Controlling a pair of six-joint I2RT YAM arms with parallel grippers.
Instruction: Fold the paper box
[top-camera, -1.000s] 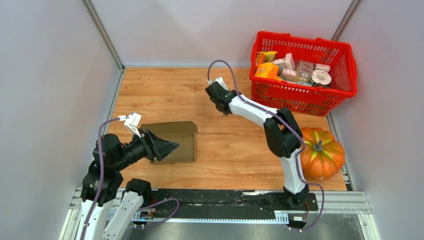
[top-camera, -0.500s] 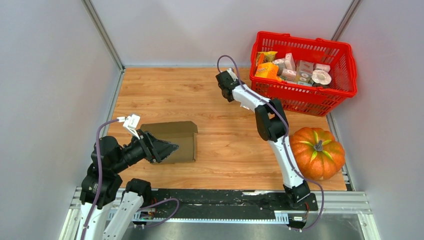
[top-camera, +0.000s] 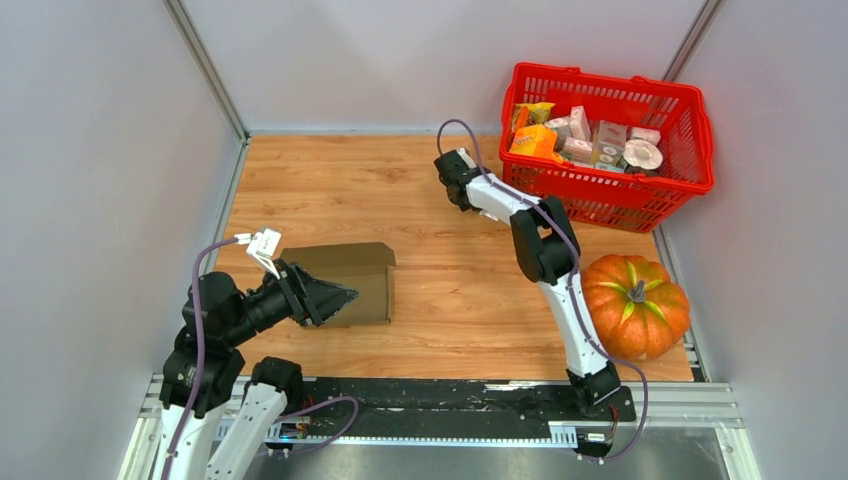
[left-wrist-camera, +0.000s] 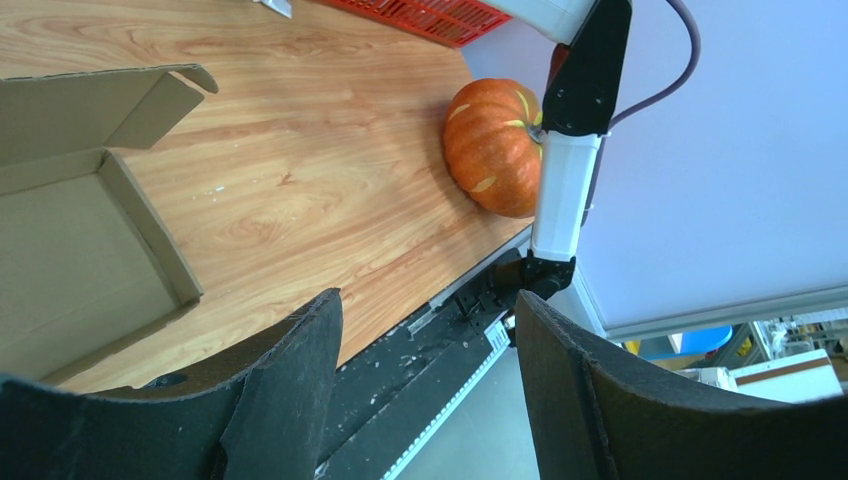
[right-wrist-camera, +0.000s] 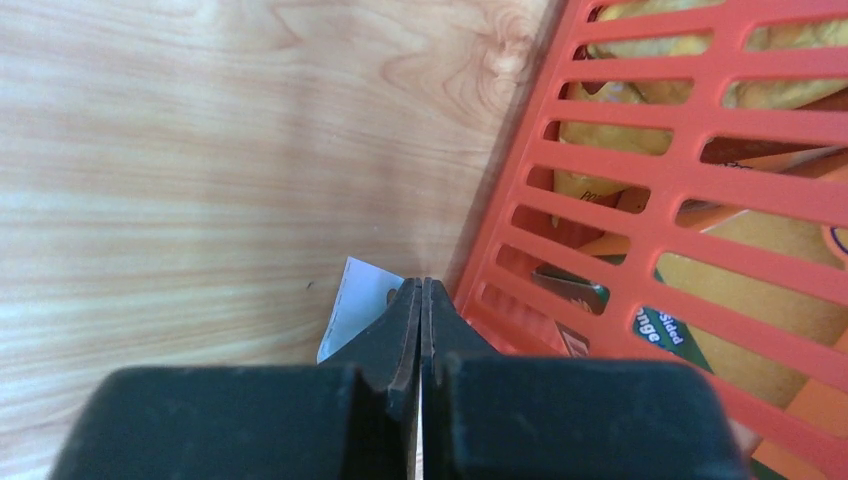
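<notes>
Right gripper (right-wrist-camera: 421, 300) nearer red basket (top-camera: 600, 208)

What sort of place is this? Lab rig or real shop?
Most likely a lab robot test cell, not a shop: plain grey panel walls box in a wood-grain table, a mounting rail runs along its near edge, and staged props sit about: red basket, pumpkin, paper box.

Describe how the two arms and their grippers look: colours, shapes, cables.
The left arm and right arm have white tubular links joined by bulky black joints. A thin purple cable loops along each. The left gripper and right gripper carry matte black, wedge-shaped fingers tapering to the tips. A white connector sits by the left wrist.
</notes>
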